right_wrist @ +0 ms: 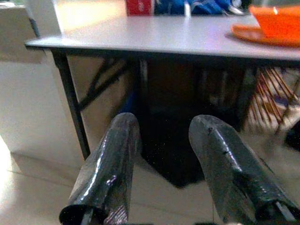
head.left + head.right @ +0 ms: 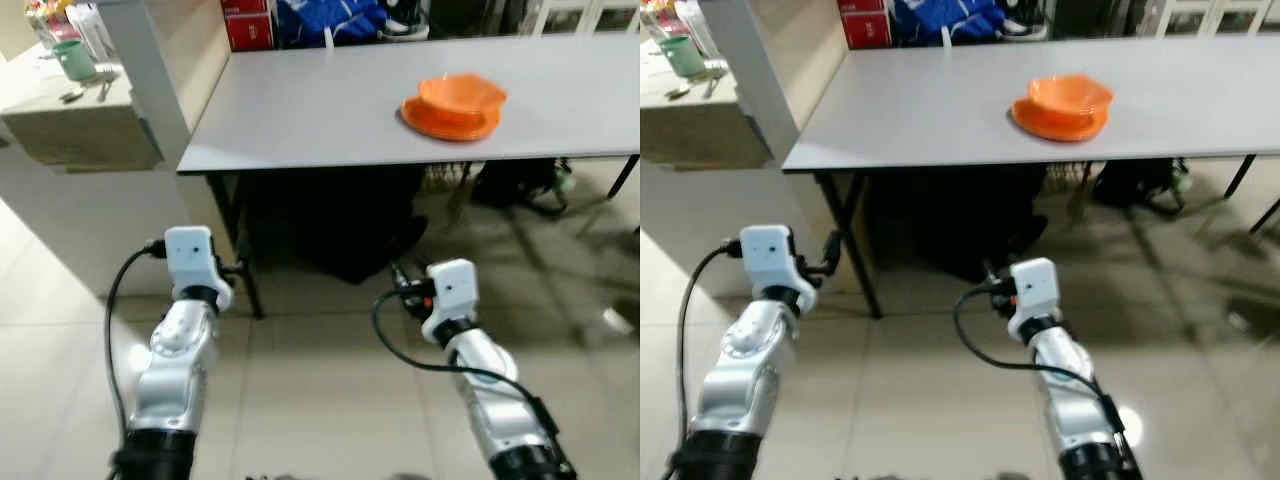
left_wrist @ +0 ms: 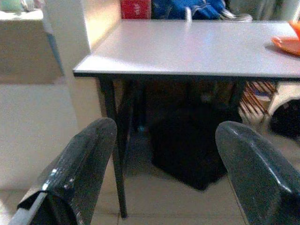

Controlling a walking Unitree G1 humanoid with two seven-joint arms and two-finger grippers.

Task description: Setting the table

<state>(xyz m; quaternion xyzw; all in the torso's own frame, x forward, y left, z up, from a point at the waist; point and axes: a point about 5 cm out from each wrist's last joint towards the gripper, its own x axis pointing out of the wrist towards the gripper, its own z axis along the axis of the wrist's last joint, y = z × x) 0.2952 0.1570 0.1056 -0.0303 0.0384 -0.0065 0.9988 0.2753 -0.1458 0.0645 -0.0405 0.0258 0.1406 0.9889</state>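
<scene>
An orange bowl [image 2: 462,95] rests on an orange plate [image 2: 440,125] toward the right of a long grey table [image 2: 300,110]. Both silver arms are held out low in front of me, over the tiled floor and short of the table's near edge. In the left wrist view, my left gripper [image 3: 166,129] is open wide with nothing between its black fingers [image 3: 79,164], facing the table's left corner. My right gripper [image 1: 164,122] is open too, with a narrower gap and nothing held; the bowl [image 1: 276,21] sits above and to its right.
A dark bag [image 2: 340,220] lies under the table beside the black table leg [image 2: 235,240]. A white pillar [image 2: 145,70] and a counter holding a green cup [image 2: 75,60] stand at left. A red box [image 2: 248,25] and blue fabric [image 2: 330,18] sit behind the table.
</scene>
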